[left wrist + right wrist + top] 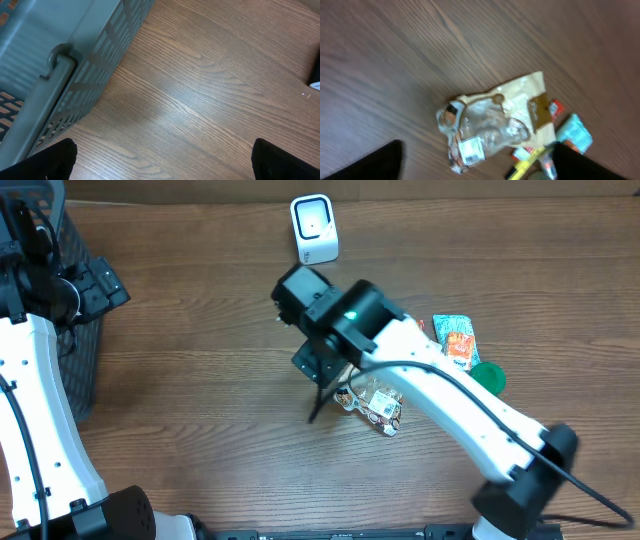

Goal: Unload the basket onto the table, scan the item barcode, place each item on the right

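Right gripper (482, 162) hangs with jaws apart over the packet (495, 125) on the counter (395, 50), right of centre; its label is blurred, possibly a barcode. Far left, the left gripper (162, 162), jaws apart too, sits beside the basket (50, 65), fingertips cut off.

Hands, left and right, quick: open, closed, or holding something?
Left hand: open, empty, beside the basket.
Right hand: open, empty, over the snack bag.

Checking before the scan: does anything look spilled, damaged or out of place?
Nothing spilled or broken. The clear snack bag lies crumpled, white label up, below the open right gripper; other packets lie beside it.
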Controlling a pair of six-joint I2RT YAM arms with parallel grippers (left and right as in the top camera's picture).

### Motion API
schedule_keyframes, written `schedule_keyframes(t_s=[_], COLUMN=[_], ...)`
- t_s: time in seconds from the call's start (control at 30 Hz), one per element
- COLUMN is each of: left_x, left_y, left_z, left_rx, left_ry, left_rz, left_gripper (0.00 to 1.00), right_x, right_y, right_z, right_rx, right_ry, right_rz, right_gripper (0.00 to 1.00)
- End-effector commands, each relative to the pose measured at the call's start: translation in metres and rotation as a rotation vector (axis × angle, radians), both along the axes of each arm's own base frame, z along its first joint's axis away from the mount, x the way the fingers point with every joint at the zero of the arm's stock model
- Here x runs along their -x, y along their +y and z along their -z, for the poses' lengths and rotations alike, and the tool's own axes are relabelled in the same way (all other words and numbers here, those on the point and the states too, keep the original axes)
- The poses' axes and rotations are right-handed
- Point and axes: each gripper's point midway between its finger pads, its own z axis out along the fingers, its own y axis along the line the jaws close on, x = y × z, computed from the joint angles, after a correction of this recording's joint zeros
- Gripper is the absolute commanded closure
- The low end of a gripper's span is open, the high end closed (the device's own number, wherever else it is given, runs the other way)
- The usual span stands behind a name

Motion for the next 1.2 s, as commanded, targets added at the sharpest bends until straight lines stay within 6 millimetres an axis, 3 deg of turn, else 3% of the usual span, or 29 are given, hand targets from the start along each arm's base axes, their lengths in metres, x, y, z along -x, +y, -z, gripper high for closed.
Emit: schedule_keyframes(t_s=[0.0,0.27,0.47,0.57,0.7,0.9,1.17], left_x=[-0.003,-0.003,-0.003,-0.003,-0.003,-0.003,-0.003], left_y=[-0.001,-0.001,-0.001,-0.001,-0.001,-0.001,-0.001], left_z=[-0.004,-0.004,-0.004,-0.004,-0.004,-0.004,-0.004], left_rx=[-0.004,-0.004,-0.004,-0.004,-0.004,-0.004,-0.004], left_ry=[-0.011,-0.011,-0.011,-0.011,-0.011,-0.011,-0.011], left_rz=[0.011,0.011,0.011,0.011,0.011,0.011,0.011], left_gripper=[0.00,0.00,0.00,0.00,0.00,0.00,0.00], right_x=[0.002,0.005,0.014,0.024,0.047,0.085,0.138], right_y=[-0.016,-0.049,-0.075,-0.087,-0.104,-0.140,-0.168], right_z=[-0.039,-0.103,-0.164,-0.196,-0.223,-0.239,-0.224], right_rx=[-0.060,-0.202,-0.374,-0.497,-0.614,-0.657,-0.712], right_ry=[-0.084,-0.234,-0.388,-0.453,-0.486,-0.568,-0.671], right_rz=[0.013,0.075,0.113,0.115,0.102,0.136,0.127], right_gripper=[0.00,0.00,0.00,0.00,0.00,0.00,0.00])
